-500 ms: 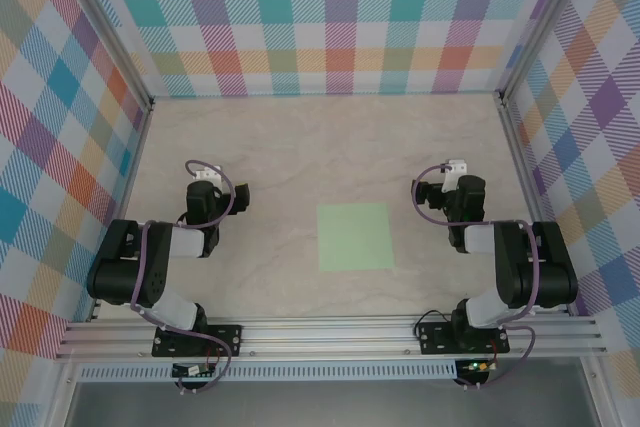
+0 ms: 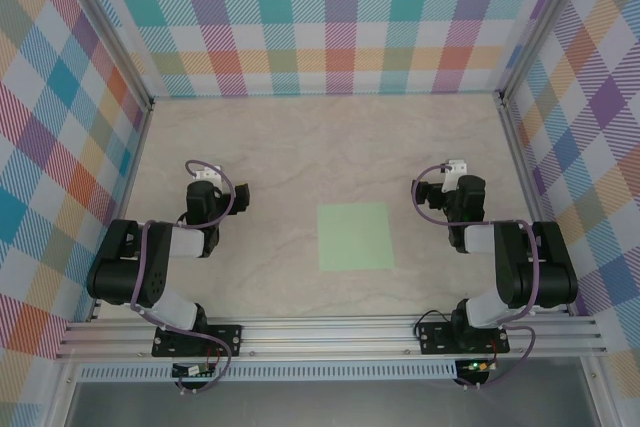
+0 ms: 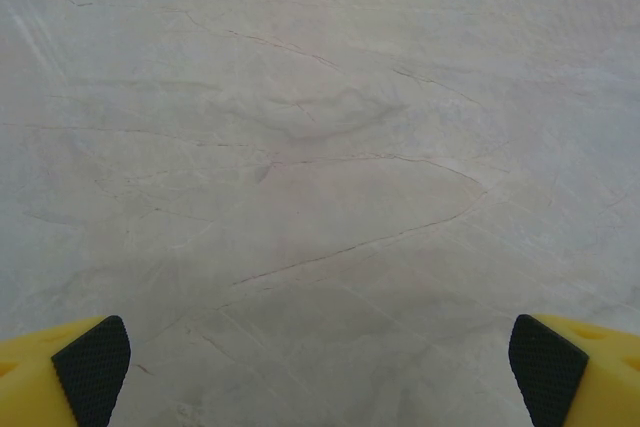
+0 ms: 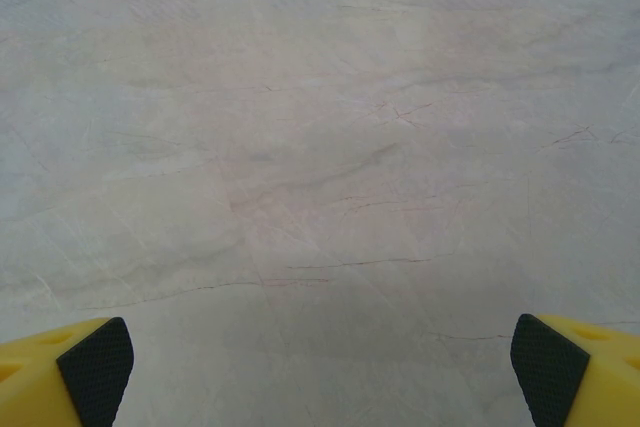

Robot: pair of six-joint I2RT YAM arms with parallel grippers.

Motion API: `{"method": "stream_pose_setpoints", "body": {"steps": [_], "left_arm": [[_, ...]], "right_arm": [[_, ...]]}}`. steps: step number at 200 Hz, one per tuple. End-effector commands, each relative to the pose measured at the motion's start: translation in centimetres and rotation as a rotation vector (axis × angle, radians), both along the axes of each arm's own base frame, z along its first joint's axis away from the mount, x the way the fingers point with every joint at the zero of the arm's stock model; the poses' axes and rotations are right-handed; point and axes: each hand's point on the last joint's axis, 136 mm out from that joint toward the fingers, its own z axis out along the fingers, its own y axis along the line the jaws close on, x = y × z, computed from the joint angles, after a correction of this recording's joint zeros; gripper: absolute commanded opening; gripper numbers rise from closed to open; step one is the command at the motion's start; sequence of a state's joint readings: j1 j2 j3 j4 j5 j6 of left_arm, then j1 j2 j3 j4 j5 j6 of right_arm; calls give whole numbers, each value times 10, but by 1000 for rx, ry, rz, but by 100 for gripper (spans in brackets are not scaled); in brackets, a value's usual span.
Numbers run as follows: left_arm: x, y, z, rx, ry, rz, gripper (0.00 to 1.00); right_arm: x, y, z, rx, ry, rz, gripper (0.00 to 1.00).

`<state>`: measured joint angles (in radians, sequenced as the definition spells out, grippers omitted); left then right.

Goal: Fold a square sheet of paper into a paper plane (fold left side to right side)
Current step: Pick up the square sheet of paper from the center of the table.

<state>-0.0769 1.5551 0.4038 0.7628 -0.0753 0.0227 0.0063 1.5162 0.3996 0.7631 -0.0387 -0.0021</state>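
On the left, my left arm [image 2: 160, 252] is folded low over the marble-pattern worktop [image 2: 300, 142]. The left jaws are released and stand wide apart, with nothing between them. Their black pads [image 3: 92, 372] sit at the two bottom corners of the wrist view, above bare worktop. In the middle, the square sheet of paper [image 2: 355, 236] lies flat as a full square, between my two arms and apart from both. On the right, my right arm [image 2: 505, 262] is folded low too. The right jaws are also released and grasp nothing.
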Motion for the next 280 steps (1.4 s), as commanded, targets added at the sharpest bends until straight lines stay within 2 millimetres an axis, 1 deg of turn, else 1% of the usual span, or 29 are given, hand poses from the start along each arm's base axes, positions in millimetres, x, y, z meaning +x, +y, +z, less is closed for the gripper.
{"method": "stream_pose_setpoints", "body": {"steps": [1,71,83,104,120,135,141,150,158,162,163,165,171,183,195,210,222,238,247,259,280], "left_arm": [[10,4,12,0,-46,5,100],[10,3,12,0,-48,3,100],[9,6,12,2,-43,21,100],[11,15,34,-3,-35,70,100],[8,13,56,-7,-41,62,100],[0,7,82,-79,-58,47,100],[-3,0,93,-126,-65,26,100],[-9,-14,105,-217,-59,-16,100],[-13,-29,112,-285,-52,-73,100],[-15,-36,115,-311,-48,-97,100],[-16,-38,116,-317,-47,-105,100],[-17,-41,116,-330,-41,-118,100],[-21,-53,116,-369,-22,-157,100],[-30,-80,113,-433,53,-246,100],[-43,-111,109,-475,138,-342,100],[-67,-153,103,-505,224,-470,100],[-89,-184,96,-509,284,-558,100],[-121,-221,85,-518,360,-662,100],[-134,-234,77,-521,396,-692,100],[-146,-246,68,-538,432,-712,100],[-157,-262,54,-567,479,-727,100]], "right_arm": [[8,1,11,12,-39,8,100],[9,0,11,13,-37,3,100],[9,0,11,13,-38,2,100],[9,0,11,12,-38,3,100],[9,0,11,14,-36,2,100],[10,-2,12,11,-34,-6,100],[11,-3,13,12,-25,-12,100],[12,-4,15,13,-17,-21,100],[14,-8,22,11,-5,-48,100],[12,-10,21,14,33,-59,100],[13,-10,24,15,30,-62,100],[11,-10,22,17,52,-66,100],[10,-9,28,25,80,-63,100],[5,4,41,75,110,-4,100],[-2,14,51,152,164,12,100],[-18,26,49,220,285,-18,100],[-33,44,46,244,357,-10,100],[-54,67,35,240,448,-7,100],[-63,77,28,237,491,-19,100],[-73,91,16,242,549,-19,100],[-81,112,1,223,612,-14,100]]}}
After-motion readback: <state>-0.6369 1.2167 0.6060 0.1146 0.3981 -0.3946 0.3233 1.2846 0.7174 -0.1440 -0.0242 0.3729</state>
